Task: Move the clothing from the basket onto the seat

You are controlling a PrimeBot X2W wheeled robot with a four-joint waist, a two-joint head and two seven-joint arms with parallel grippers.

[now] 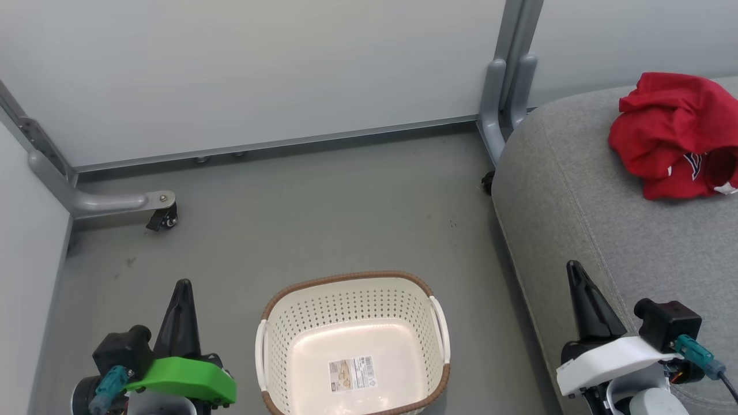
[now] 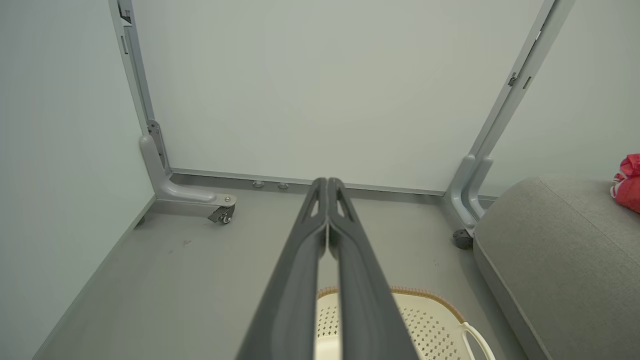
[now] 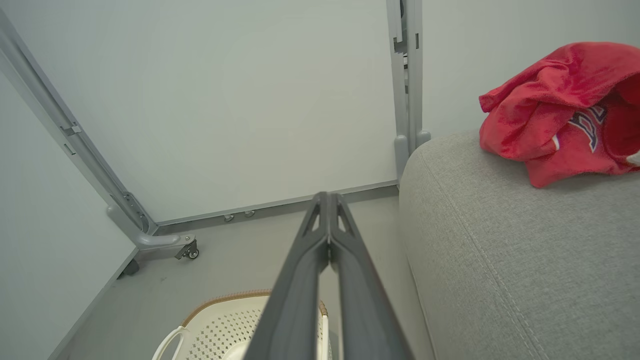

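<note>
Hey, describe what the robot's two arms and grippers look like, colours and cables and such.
Each gripper has two long dark-grey fingers tapering to a point, with cut-outs near the tips. The left gripper carries a bright green shell, the right gripper a white one. Beside each sits a black block with a teal connector; the right one trails a dark cable.

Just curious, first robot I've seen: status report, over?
Left pincer, right pincer shut, empty. Red clothing on grey seat. Basket empty, on floor. Nothing blocking.
</note>
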